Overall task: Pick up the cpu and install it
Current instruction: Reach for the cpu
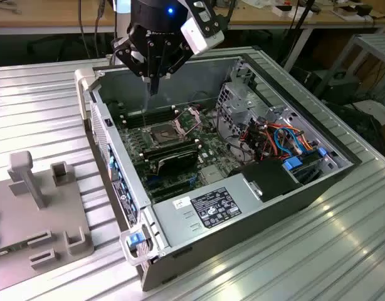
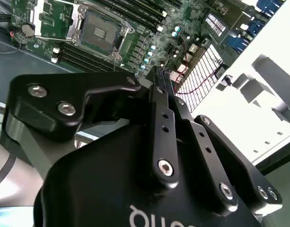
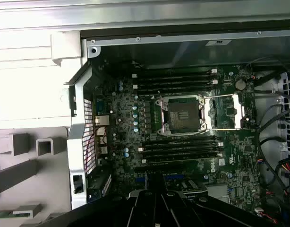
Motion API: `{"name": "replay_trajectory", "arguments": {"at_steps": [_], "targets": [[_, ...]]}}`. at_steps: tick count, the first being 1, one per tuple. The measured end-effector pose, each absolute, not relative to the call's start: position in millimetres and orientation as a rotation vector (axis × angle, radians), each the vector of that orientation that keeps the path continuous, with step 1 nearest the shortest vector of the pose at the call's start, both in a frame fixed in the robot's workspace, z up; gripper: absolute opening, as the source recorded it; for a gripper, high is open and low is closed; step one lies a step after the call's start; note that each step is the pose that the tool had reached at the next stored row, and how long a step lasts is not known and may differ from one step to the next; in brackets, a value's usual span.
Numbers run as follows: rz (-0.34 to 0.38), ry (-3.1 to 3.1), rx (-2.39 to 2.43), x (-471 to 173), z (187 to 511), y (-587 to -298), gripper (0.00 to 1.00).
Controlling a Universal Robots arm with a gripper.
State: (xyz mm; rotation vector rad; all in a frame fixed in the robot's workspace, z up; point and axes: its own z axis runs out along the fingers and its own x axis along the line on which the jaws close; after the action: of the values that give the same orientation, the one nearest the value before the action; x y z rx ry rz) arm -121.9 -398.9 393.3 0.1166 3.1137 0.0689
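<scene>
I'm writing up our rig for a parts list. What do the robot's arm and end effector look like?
The end effector is matt black: a rounded body carrying flat, angular link bars fastened with silver hex bolts, with white lettering on the body. A white box is mounted beside the wrist, and a blue light glows above it.

Whether the gripper holds anything is too small to tell.
</scene>
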Motion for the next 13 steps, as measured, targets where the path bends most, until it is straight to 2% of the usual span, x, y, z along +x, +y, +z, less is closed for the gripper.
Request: {"name": "replay_trajectory", "arguments": {"at_steps": [13], "targets": [[0.069, 3.114, 0.117, -123.1, 393.3, -398.8, 0.11]]}}
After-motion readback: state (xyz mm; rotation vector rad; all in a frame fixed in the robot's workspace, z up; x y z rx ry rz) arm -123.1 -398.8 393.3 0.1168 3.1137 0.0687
